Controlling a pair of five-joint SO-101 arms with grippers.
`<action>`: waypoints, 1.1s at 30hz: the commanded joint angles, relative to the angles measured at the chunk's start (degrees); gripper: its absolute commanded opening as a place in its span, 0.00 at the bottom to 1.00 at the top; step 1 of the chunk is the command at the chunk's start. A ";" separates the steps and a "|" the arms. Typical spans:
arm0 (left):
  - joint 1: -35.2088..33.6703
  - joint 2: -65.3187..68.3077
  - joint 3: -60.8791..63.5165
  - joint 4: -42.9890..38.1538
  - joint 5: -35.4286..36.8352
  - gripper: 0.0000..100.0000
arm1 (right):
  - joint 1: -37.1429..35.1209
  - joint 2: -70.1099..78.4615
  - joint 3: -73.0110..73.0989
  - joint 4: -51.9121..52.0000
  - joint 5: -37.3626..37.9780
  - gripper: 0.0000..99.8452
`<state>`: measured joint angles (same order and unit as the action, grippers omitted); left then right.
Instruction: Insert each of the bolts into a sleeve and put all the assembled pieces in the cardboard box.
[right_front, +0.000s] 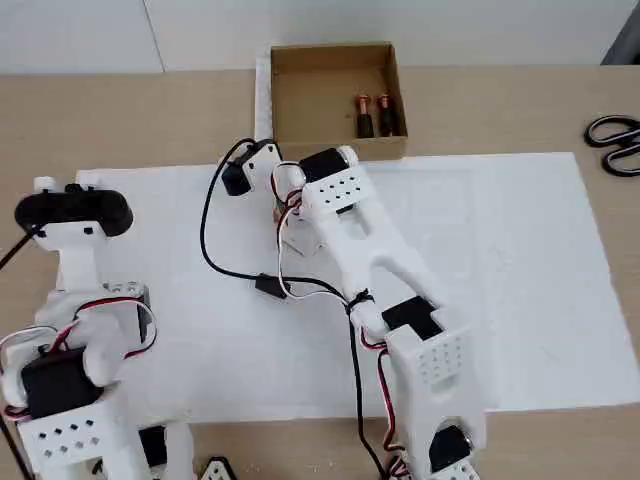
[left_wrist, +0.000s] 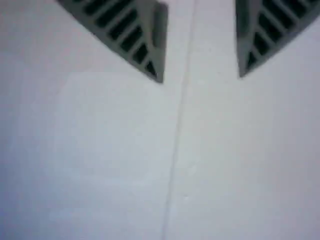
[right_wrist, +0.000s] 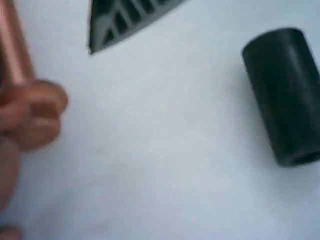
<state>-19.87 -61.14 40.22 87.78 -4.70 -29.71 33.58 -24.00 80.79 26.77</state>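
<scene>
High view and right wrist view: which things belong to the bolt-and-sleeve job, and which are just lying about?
Job in hand:
cardboard box
two assembled pieces inside it
copper bolt
black sleeve, apart from the bolt

Lying about:
scissors on the bare table, off the sheet
white sheet, which is only the work surface

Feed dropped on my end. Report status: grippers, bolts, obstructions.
Left gripper open over sheet. Right gripper low by bolt and sleeve, bolt not yet in. Two assembled pieces in box. Nothing blocking the sleeve.
</scene>
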 joint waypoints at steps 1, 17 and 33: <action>-0.44 -0.70 -0.13 -1.41 0.00 0.09 | -0.84 0.84 -0.18 -2.33 0.53 0.21; -0.44 -0.70 -0.04 -1.49 0.00 0.09 | -0.04 0.66 -3.60 1.36 0.53 0.21; -0.44 -0.70 -0.04 -1.49 0.00 0.09 | 1.01 -8.75 -3.69 6.37 0.09 0.21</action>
<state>-19.87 -61.14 40.40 87.78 -4.70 -28.22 30.07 -26.81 85.45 26.95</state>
